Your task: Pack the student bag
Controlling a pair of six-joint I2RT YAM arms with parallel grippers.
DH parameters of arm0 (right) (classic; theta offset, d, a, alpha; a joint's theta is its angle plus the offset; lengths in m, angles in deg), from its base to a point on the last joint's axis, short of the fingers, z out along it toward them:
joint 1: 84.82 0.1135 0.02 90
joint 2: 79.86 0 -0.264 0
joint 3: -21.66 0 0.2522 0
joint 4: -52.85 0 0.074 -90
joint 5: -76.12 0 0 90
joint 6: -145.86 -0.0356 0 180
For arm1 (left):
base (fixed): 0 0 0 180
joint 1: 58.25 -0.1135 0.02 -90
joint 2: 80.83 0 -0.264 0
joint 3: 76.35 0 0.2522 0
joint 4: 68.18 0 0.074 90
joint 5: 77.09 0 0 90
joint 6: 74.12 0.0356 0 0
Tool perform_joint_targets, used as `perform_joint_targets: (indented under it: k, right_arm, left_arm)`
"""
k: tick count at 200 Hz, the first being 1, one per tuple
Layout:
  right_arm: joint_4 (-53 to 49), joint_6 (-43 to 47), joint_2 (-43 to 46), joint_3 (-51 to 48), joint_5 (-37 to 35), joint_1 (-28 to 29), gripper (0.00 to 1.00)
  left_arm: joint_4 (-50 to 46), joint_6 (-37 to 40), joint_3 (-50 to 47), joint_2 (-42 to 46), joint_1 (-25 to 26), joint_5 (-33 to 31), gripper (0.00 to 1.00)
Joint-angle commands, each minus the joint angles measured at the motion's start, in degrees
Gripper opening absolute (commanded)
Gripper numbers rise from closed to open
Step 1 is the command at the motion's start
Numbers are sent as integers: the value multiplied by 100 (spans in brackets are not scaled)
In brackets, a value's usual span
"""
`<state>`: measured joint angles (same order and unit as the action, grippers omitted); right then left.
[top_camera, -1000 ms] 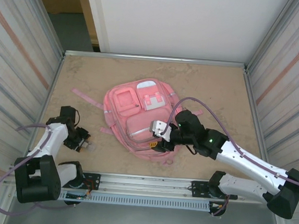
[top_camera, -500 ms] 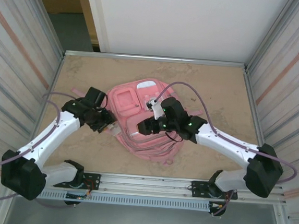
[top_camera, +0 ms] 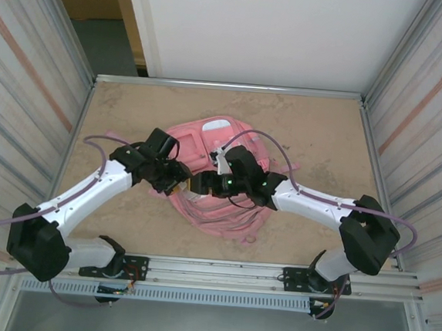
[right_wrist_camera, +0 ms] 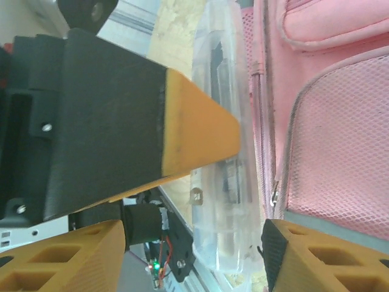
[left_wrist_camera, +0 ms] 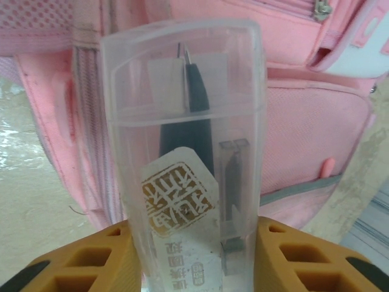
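Beige table [top_camera: 317, 127]; student bag [top_camera: 224, 216] at centre, under both wrists. Left wrist view: left gripper [left_wrist_camera: 194, 261] pinches clear case [left_wrist_camera: 188, 121] over bag. Right wrist view: right gripper [right_wrist_camera: 191, 258] spread, case between fingers.

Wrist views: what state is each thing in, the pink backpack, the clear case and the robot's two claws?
backpack: lying flat, front pockets up.
clear case: lid shut, held over the backpack's side.
left gripper: closed on the clear case.
right gripper: open, one finger on either side of the clear case.
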<state>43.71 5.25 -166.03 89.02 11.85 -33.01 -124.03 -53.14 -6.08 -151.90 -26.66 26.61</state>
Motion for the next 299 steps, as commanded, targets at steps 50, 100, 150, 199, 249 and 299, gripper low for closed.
perform_joint_targets:
  k: [50,100,150,199,249,299]
  right_arm:
    - [376,-366,-140,-131,-56,33,57]
    - [858,-677,-366,24,116,88,40]
    - [845,-856,-264,-285,-171,8,22]
    - [513,-563,179,-479,-55,-310,16]
    - [-714,140,1214,-683,90,-1100,17]
    - [-2330,1112,2561,-929,165,-2567,18]
  left_arm:
    - [743,-957,-496,588,142,333,42]
    - [1065,-1242,-540,456,433,415,42]
    - [1206,-1447,-653,606,488,375,46]
    - [912,-1178,-770,761,499,42,62]
    - [596,-55,-517,419,498,-166,73]
    - [393,3996,547,-591,807,61,73]
